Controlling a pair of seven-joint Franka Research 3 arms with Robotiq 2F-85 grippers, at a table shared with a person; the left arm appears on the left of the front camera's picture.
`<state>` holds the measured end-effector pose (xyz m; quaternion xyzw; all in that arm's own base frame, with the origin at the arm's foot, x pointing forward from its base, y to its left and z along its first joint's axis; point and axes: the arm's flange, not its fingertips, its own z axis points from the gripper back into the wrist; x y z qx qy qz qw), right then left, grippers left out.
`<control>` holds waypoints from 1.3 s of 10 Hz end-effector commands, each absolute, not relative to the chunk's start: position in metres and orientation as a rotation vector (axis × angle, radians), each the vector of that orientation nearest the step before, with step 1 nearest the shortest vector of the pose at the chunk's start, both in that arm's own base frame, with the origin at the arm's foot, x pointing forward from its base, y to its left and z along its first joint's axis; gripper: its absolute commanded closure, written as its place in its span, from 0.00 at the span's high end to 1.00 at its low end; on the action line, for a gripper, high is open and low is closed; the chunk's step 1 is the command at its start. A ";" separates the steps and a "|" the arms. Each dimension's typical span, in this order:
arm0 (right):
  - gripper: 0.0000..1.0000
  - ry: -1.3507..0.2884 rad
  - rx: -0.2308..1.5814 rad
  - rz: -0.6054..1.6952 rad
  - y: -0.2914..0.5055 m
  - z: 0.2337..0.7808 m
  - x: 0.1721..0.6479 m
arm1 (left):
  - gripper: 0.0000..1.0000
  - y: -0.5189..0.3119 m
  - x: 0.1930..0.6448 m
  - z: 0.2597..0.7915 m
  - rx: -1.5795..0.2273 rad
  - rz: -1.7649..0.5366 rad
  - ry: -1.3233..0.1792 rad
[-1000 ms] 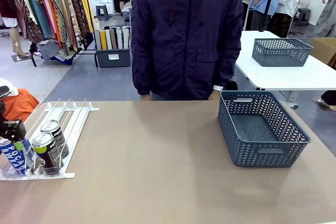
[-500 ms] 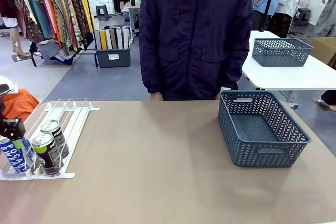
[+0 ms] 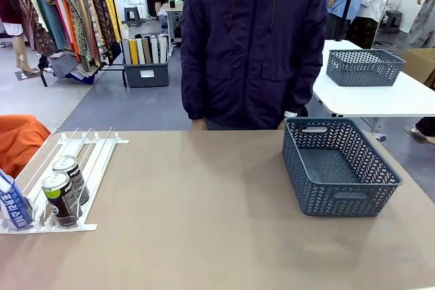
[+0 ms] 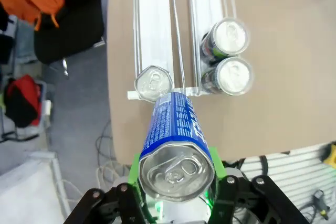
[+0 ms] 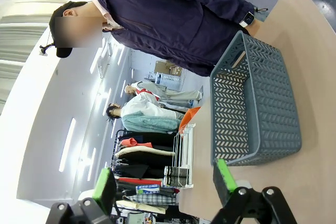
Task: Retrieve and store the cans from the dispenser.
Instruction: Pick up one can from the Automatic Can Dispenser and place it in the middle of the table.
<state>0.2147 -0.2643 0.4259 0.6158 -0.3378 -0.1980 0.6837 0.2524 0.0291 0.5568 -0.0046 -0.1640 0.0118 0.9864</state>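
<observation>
Clamps blue-white can (image 4: 176,127) in left gripper (image 4: 176,178), long axis straight out from wrist, silver top nearest, base toward dispenser (image 4: 152,35); holds right gripper (image 5: 164,183) wide, empty.

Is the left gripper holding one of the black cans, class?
No, the left gripper is shut on a blue-and-white can, seen from its silver top end in the left wrist view.
</observation>
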 end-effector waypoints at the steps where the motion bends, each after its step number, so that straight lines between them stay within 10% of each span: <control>1: 1.00 -0.757 1.392 -0.447 -0.266 0.432 0.215 | 0.00 0.037 0.236 0.579 -0.024 0.016 -0.478; 9: 1.00 -0.757 1.392 -0.447 -0.266 0.432 0.215 | 0.00 0.038 0.230 0.586 -0.045 0.038 -0.463; 13: 1.00 -0.757 1.392 -0.447 -0.266 0.432 0.215 | 0.00 -0.093 0.306 0.590 -0.146 -0.107 -0.432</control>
